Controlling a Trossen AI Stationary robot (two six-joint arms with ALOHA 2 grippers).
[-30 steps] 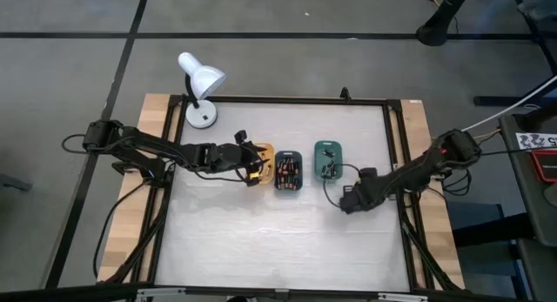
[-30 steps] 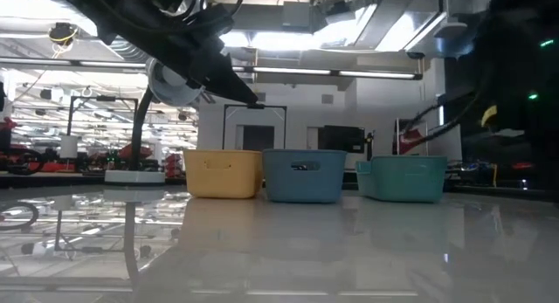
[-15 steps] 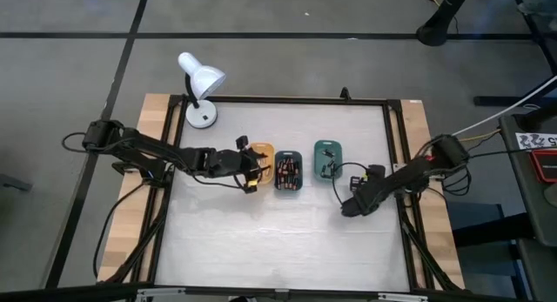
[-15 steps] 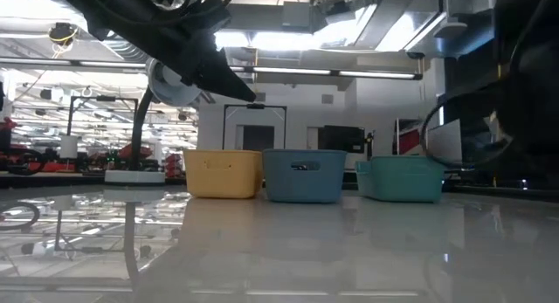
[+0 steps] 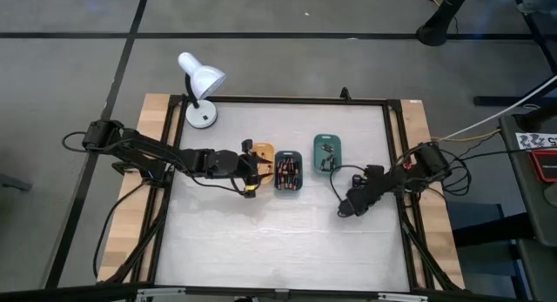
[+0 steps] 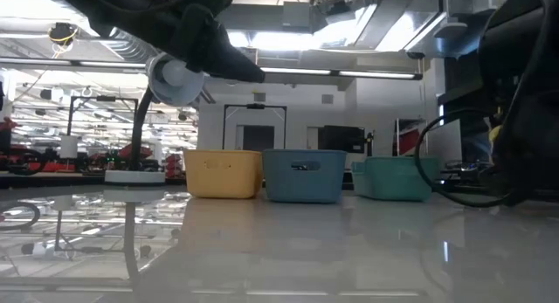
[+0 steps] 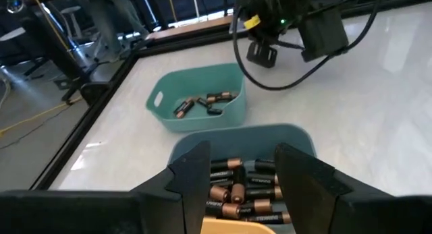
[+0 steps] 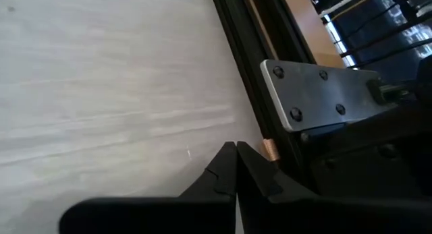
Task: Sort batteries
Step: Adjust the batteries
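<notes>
Three small trays are lined up at the centre of the high view: an orange tray (image 5: 263, 154) on the left, a dark teal tray (image 5: 289, 173) in the middle and a green tray (image 5: 327, 157) on the right. Batteries (image 7: 237, 188) are piled in the dark teal tray, too many and too overlapped to be counted. About six batteries (image 7: 202, 102) are seen in the green tray. The orange tray's contents are partly hidden by the left gripper (image 5: 250, 167), which is held above it with fingers spread and nothing between them. The right gripper (image 5: 346, 206) is placed low right of the trays, fingers pressed together, empty. One white desk lamp (image 5: 199, 89) is seen at the upper left of the table (image 5: 278, 250).
</notes>
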